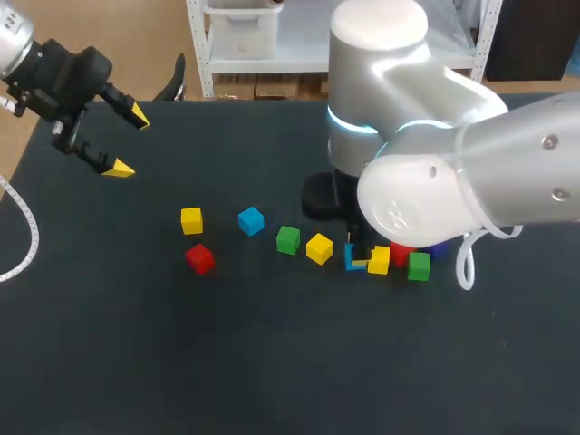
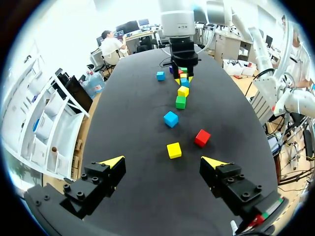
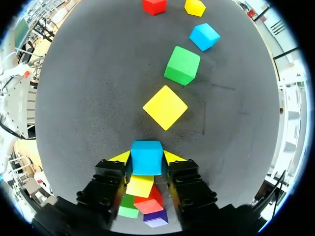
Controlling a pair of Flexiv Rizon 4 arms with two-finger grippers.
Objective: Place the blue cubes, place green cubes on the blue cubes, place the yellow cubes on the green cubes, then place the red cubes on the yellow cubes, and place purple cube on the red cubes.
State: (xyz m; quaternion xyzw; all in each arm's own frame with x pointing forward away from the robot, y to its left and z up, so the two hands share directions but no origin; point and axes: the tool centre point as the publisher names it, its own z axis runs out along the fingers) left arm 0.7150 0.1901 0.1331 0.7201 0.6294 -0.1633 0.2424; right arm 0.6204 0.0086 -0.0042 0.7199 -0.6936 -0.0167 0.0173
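My right gripper (image 3: 146, 158) points down at the table, shut on a blue cube (image 3: 146, 156) with a yellow tip against each side; the head view shows this blue cube (image 1: 354, 259) under the right arm. Just to the right of it lie a yellow cube (image 3: 140, 186), a red cube (image 3: 149, 201), a green cube (image 3: 129, 210) and a purple cube (image 3: 156, 219). To the left of it, a yellow cube (image 1: 319, 248), a green cube (image 1: 288, 239), a blue cube (image 1: 251, 220), a red cube (image 1: 199, 258) and a yellow cube (image 1: 191, 220) run leftward. My left gripper (image 1: 127, 141) hangs open and empty at the far left.
In the left wrist view one more blue cube (image 2: 160, 75) lies beside the right arm's base side. The black table (image 1: 272, 362) has bare room along its front. A white cable (image 1: 23, 227) loops at the left edge.
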